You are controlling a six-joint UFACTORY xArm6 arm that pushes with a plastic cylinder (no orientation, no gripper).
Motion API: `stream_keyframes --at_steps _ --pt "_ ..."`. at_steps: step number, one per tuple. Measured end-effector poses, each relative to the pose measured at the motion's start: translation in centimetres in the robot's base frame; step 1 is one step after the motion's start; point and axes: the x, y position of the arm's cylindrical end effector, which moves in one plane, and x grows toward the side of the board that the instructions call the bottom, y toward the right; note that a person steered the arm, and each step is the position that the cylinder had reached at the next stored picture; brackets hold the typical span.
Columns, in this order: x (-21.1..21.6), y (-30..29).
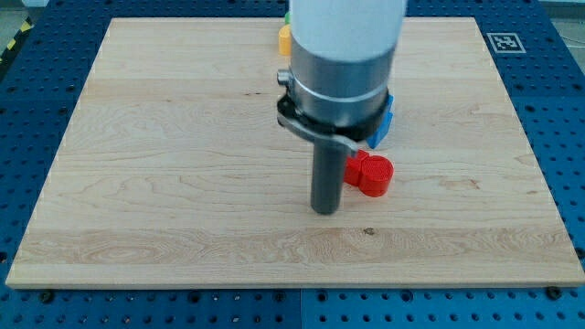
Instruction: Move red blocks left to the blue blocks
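Observation:
A red block (369, 174), rounded in shape, lies on the wooden board (183, 164) a little right of the view's middle. A blue block (384, 122) shows just above it, mostly hidden behind the arm's body. My tip (325, 210) rests on the board just left of the red block and slightly below it, close to it; I cannot tell whether they touch. Other red or blue blocks may be hidden behind the arm.
A yellow block (284, 37) peeks out at the view's top, left of the arm's white body (345, 37), with a sliver of green above it. The board lies on a blue perforated table (558, 110). A fiducial tag (504, 41) sits at the board's top right corner.

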Motion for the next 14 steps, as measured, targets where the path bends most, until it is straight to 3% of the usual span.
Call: stream_keyframes --at_steps 1,2,5,6,7,8,9,12,14 --pt "0.8 4.5" --pt "-2.7 9.9" --pt "-6.7 3.7" --pt "-6.7 5.0" --pt "-4.5 8.6" --pt "0.5 9.7" --pt "2.5 6.8" --pt "-7.3 -0.5" --pt "-9.0 -3.7"
